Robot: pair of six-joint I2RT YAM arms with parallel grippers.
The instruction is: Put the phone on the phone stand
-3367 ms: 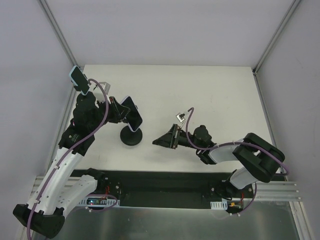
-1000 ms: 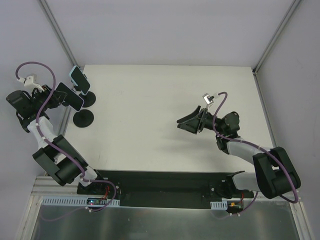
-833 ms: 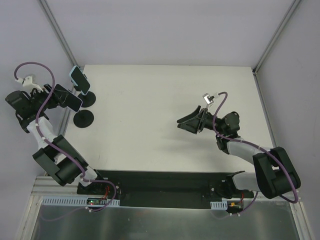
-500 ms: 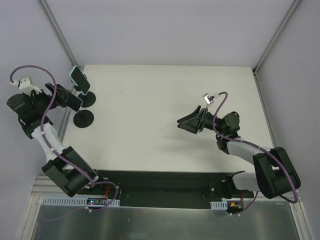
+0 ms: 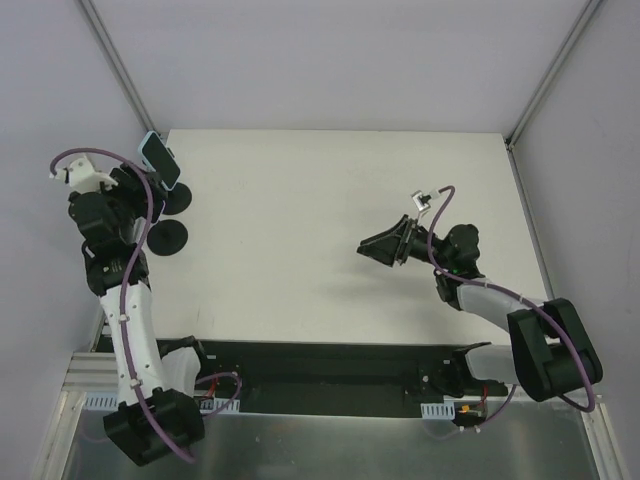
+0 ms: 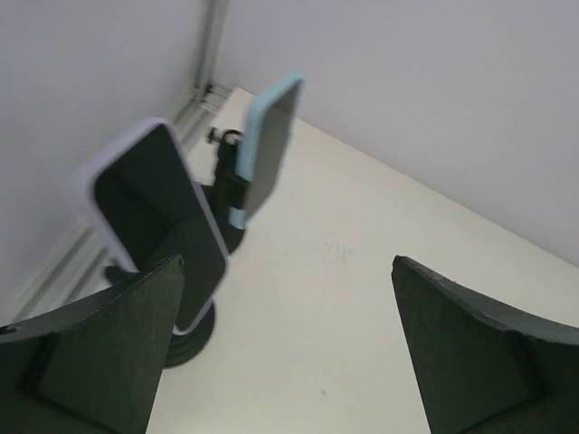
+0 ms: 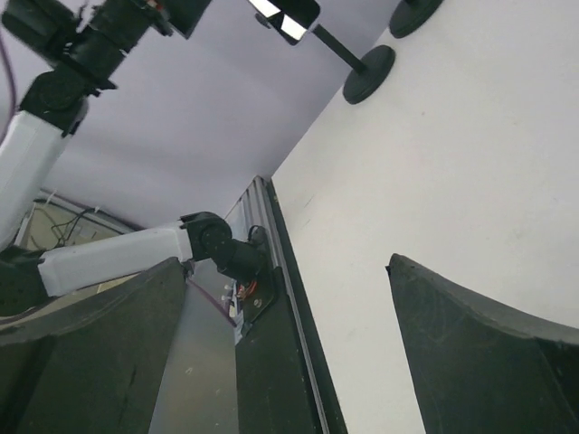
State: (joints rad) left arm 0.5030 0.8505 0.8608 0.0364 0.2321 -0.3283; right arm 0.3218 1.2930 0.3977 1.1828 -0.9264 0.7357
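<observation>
Phone (image 6: 149, 217) is up on its stand (image 6: 194, 334), lavender case, dark screen, tilted back on the clamp, over at the far-left corner of the surface (image 5: 330, 190). Right behind it stands a teal phone (image 6: 269, 145) on a second stand (image 5: 182, 200), and the two round bases sit near each other but apart, close to the left edge.

Left arm (image 5: 125, 300) is reared up tall along that left edge, wrist high over the stands. Left jaws are spread wide with nothing between them, only bare surface showing in the gap on the wrist view. The lavender phone sits off to the side, partly behind one dark finger (image 6: 99, 353); touching it or not, cannot tell from here.

Over to the other side: right arm (image 5: 480, 295) is stretched low across the right half of the surface, well apart from both stands. Right jaws are also wide and hold nothing. Its wrist view looks out across the pale surface, and far off you can pick out a round base with its slanted pole and a phone on top, a second base beside it at the frame edge, plus the left arm's white links against the wall.

From above, the lavender phone itself is hidden under the left wrist; only its stand's base (image 5: 167, 237) shows, with the teal phone (image 5: 160, 160) clear beside it.
</observation>
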